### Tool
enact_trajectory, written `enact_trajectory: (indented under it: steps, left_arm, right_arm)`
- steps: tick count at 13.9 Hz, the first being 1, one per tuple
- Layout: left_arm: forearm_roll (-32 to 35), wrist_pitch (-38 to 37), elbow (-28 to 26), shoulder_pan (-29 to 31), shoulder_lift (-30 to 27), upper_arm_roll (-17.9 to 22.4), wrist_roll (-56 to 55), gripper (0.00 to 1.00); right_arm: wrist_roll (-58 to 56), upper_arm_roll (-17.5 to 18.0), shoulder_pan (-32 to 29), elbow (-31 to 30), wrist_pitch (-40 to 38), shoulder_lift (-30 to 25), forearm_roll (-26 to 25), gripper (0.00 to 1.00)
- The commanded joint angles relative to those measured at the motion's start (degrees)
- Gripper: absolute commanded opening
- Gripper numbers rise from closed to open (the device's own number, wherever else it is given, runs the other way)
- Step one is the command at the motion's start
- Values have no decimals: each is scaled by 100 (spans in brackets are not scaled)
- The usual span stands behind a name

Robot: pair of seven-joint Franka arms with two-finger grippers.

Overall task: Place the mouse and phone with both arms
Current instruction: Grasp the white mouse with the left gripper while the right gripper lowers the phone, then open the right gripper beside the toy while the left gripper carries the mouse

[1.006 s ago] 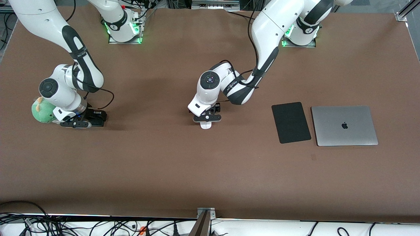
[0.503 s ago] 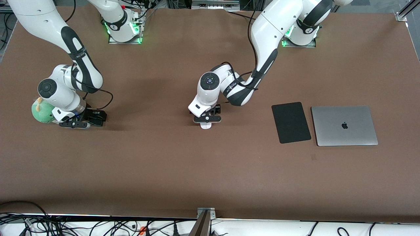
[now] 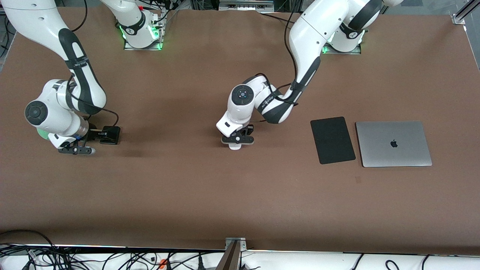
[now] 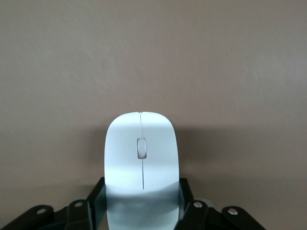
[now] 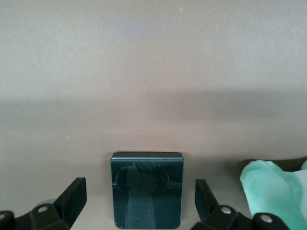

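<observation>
Lifting off, right gripper (image 3: pixel 75 149) has uncovered the phone (image 3: pixel 110 135).

The one sign that can be made out is a dark apple-shaped logo (image 3: pixel 393 143) at the middle of the closed silver laptop's (image 3: pixel 375 150) lid. That laptop lies on the table (image 3: pixel 240 202) toward the left arm's end, at 3 o'clock from the black pad (image 3: pixel 332 140), just beside it. Small pale lettering runs along the black bands of both arms, too small to read. The mouse and phone faces show no readable text.
</observation>
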Motion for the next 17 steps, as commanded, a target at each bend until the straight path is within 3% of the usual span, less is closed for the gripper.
enact_trajectory:
  steps: [1, 4, 7, 10, 13, 17]
  left_arm:
    - [166, -119, -17, 176, -177, -42, 204, 30]
    - [87, -697, -44, 544, -458, -103, 678, 30]
    - [78, -1743, -288, 1036, -914, -103, 1434, 31]
    - [78, -1745, -1026, 1590, -1486, -103, 2249, 32]
    - [69, -1693, -1851, 2223, -2031, -112, 2779, 32]
    - [78, -238, -3643, 2714, -2726, -95, 2806, 32]
  right_arm:
    - [-126, 76, -80, 493, -736, -86, 131, 100]
    - [-118, 67, -80, 1300, -2017, -297, 315, 100]
    - [-82, 50, -80, 2136, -3355, -386, 324, 100]
    - [-65, 41, -80, 2551, -4016, -508, 316, 100]
    - [-47, 49, -80, 2604, -4132, -780, 316, 100]
    - [-56, 41, -80, 2604, -4298, -1105, 316, 100]
